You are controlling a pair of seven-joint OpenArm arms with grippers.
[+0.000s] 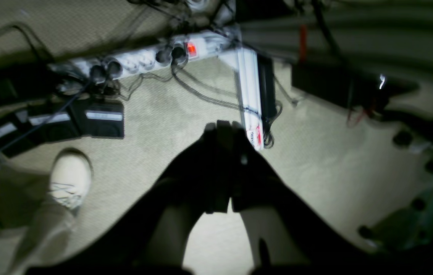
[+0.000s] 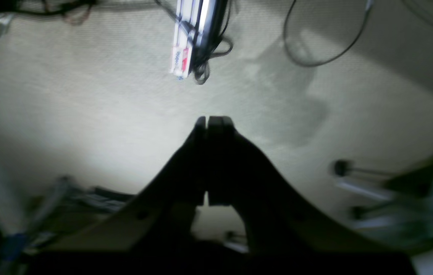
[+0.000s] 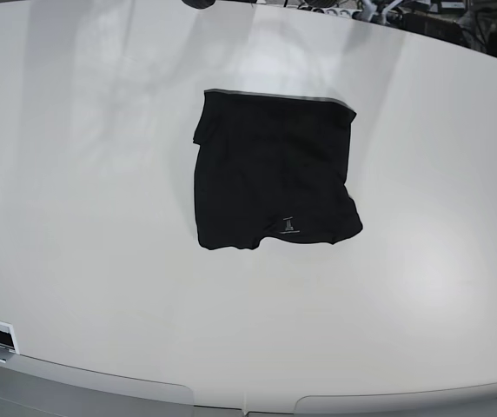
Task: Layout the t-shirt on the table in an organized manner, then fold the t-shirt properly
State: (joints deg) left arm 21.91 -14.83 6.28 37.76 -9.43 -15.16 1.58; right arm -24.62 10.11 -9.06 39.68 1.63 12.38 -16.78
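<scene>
Left claw and right claw: each has its jaws pressed together on nothing, hanging over carpeted floor and cables, off the desk. The t-shirt lies alone near the desk's middle, a compact, roughly squared bundle, grey hem at its far edge, small logo near its near edge. Judged nearly finished; any further tidying calls for pinching corners, not mid-cloth, to keep edges aligned.
</scene>
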